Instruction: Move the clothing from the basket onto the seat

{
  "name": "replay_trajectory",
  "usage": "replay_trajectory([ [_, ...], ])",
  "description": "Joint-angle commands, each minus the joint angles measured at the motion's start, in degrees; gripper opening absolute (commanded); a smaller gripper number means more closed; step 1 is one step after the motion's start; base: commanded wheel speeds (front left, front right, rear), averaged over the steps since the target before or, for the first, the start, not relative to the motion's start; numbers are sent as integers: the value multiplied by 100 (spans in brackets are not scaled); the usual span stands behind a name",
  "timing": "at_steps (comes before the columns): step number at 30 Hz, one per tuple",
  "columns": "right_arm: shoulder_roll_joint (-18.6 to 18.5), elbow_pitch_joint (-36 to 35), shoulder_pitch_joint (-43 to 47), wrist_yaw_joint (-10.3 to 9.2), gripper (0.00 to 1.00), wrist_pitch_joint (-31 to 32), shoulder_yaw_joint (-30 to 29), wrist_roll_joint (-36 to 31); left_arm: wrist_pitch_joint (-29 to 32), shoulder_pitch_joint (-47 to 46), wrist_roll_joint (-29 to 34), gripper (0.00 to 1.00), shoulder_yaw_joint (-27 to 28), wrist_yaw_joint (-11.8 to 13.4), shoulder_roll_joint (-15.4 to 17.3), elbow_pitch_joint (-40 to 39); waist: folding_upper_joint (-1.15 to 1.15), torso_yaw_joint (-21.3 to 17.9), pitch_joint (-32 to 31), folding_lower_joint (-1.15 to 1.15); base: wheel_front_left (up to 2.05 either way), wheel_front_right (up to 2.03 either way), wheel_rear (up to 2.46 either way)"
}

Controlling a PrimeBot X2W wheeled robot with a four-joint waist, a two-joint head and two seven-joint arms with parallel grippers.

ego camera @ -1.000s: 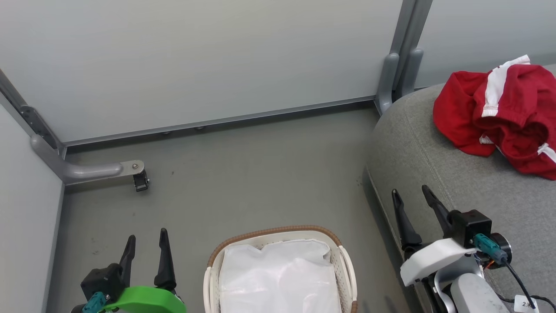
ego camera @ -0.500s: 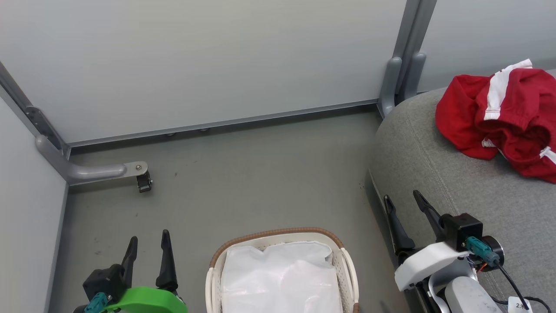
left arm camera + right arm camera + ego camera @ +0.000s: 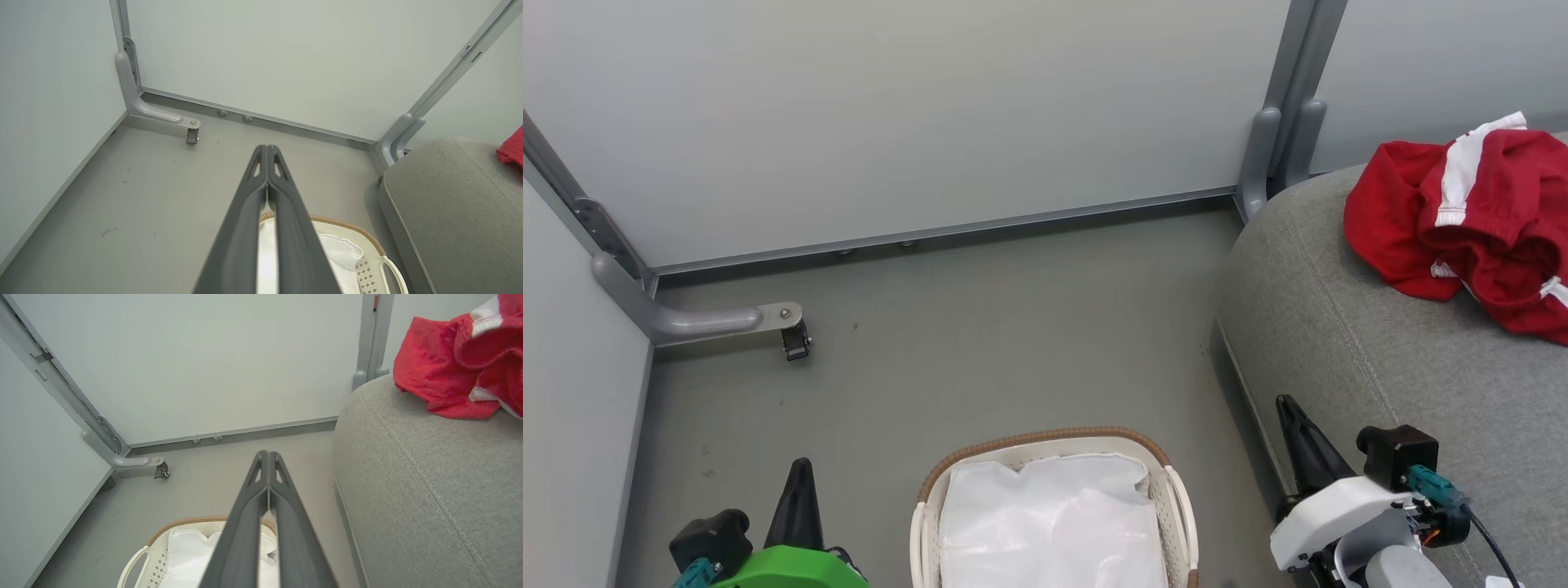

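The red clothing with white stripes lies crumpled on the grey seat at the right; the right wrist view has the clothing on the seat too. The white basket with brown rim stands on the floor at bottom centre, holding just its white lining sheet. My left gripper is shut and empty, left of the basket. My right gripper is shut and empty, at the seat's left edge. Both wrist views show the fingertips pressed together, left gripper and right gripper.
Pale partition walls close off the grey floor behind and to the left. A metal bracket foot with a small caster juts from the left corner. A grey post stands at the seat's back corner.
Both grippers went from open to shut and drew back toward the bottom of the head view. The camera shifted slightly. The clothing stayed on the seat.
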Motion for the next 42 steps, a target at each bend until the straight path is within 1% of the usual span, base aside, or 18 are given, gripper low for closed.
replay_trajectory([
  [1, -15, -122, -85, 0, 0, 58, -66, 279, 52, -75, -239, 0, 60, -32, 10, -115, 0, -2, 0, 0, 0, 0, 0],
  [19, -39, -311, -36, -1, 0, 511, -361, 2036, 505, -190, -1802, 0, 278, -114, 14, -332, 0, -12, -5, 0, 0, 0, 0],
  [29, -48, -402, -9, -2, 0, 729, -506, 2871, 730, -256, -2548, 0, 387, -152, 16, -428, 0, -18, -8, 0, 0, 0, 0],
  [42, -57, -502, 21, -3, 0, 978, -671, 3803, 984, -325, -3377, 0, 512, -195, 19, -531, 0, -25, -11, 0, 0, 0, 0],
])
